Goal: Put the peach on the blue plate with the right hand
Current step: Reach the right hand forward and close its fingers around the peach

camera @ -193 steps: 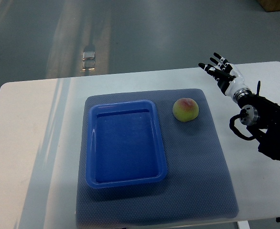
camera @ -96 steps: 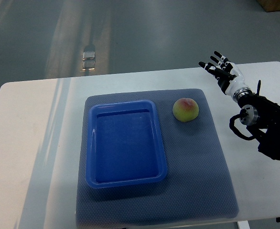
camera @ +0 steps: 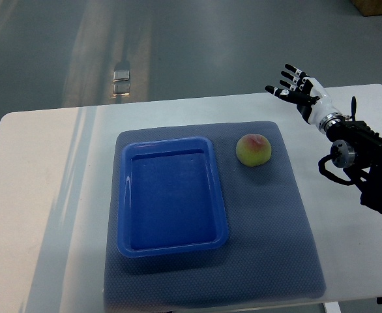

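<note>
The step in hand looks like the approach, before any grasp. The round yellow-green peach with a pink blush (camera: 253, 150) lies right of centre in the frame, on the grey-blue textured mat (camera: 269, 235), just beside the right rim of the shallow rectangular blue plastic plate (camera: 122, 195) but apart from it. The plate sits empty on the left half of the mat.

The right hand (camera: 300, 96), black and white with jointed segments, hangs in the upper right of the frame over the far edge of the white desk (camera: 34, 195), up and to the right of the peach and clear of it. Its fingers (camera: 283, 81) are spread and hold nothing. The dark arm behind it enters from the right edge. The left hand is out of view.

The next move, as I judge it, calls for bringing the hand down and leftward over the peach, closing the fingers around it without rolling it, then lifting it over the plate's raised rim and setting it inside.

No brand, label or readable writing shows on the plate, mat, desk or hand.
</note>
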`<state>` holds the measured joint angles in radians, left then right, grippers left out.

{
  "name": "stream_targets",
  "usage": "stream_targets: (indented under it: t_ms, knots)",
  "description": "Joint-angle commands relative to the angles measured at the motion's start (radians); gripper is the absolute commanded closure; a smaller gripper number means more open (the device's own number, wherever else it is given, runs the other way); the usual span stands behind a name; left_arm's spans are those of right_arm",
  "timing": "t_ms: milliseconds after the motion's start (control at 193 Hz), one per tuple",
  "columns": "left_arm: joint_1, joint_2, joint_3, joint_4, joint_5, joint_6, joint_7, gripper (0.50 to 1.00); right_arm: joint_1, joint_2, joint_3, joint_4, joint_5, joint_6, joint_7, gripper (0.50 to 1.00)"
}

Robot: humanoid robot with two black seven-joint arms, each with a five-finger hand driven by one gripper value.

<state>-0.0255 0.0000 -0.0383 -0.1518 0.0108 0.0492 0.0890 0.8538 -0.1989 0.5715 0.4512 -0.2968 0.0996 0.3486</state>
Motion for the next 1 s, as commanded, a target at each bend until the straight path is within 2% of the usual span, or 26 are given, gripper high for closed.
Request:
stream_targets:
  t_ms: [0, 109, 114, 176, 228, 233, 264, 332, 337, 436, 643, 819, 996]
  knots:
    - [0.001, 0.000, -0.002, 0.000, -0.002, 0.000, 0.000, 0.500, 0.022, -0.011, -0.001, 0.004, -0.114, 0.020, 0.001, 0.570]
    - [0.003, 0.000, -0.002, 0.002, 0.000, 0.000, 0.000, 0.500, 0.028, -0.019, -0.001, 0.007, -0.179, 0.040, 0.009, 0.570]
    - [0.003, 0.000, 0.000, 0.006, 0.000, 0.000, 0.000, 0.500, 0.030, -0.026, -0.002, 0.014, -0.262, 0.061, 0.036, 0.570]
    - [0.003, 0.000, -0.002, 0.012, 0.000, 0.000, 0.000, 0.500, 0.034, -0.037, -0.012, 0.032, -0.381, 0.074, 0.075, 0.570]
    - [0.003, 0.000, -0.002, 0.012, 0.000, 0.000, 0.000, 0.500, 0.034, -0.037, -0.012, 0.032, -0.381, 0.074, 0.075, 0.570]
    - [0.004, 0.000, -0.002, 0.012, 0.000, 0.000, 0.000, 0.500, 0.036, -0.052, -0.030, 0.055, -0.471, 0.081, 0.107, 0.570]
    - [0.004, 0.000, -0.002, 0.014, 0.000, 0.000, 0.000, 0.500, 0.036, -0.071, -0.042, 0.075, -0.518, 0.092, 0.130, 0.570]
    - [0.004, 0.000, -0.002, 0.014, 0.000, 0.000, 0.000, 0.500, 0.036, -0.086, -0.050, 0.089, -0.541, 0.104, 0.142, 0.570]
    - [0.004, 0.000, -0.002, 0.014, 0.000, 0.000, 0.000, 0.500, 0.037, -0.124, -0.068, 0.131, -0.582, 0.141, 0.167, 0.570]
    - [0.004, 0.000, -0.002, 0.014, 0.000, 0.000, 0.000, 0.500, 0.065, -0.162, -0.104, 0.190, -0.611, 0.201, 0.179, 0.570]
    - [0.004, 0.000, -0.002, 0.014, 0.000, 0.000, 0.000, 0.500, 0.123, -0.218, -0.237, 0.236, -0.670, 0.218, 0.225, 0.572]
    - [0.004, 0.000, -0.002, 0.015, 0.000, 0.000, 0.000, 0.500, 0.142, -0.226, -0.292, 0.239, -0.754, 0.216, 0.247, 0.572]
    - [0.003, 0.000, 0.000, 0.014, 0.000, 0.000, 0.000, 0.500, 0.139, -0.218, -0.303, 0.239, -0.855, 0.181, 0.254, 0.581]
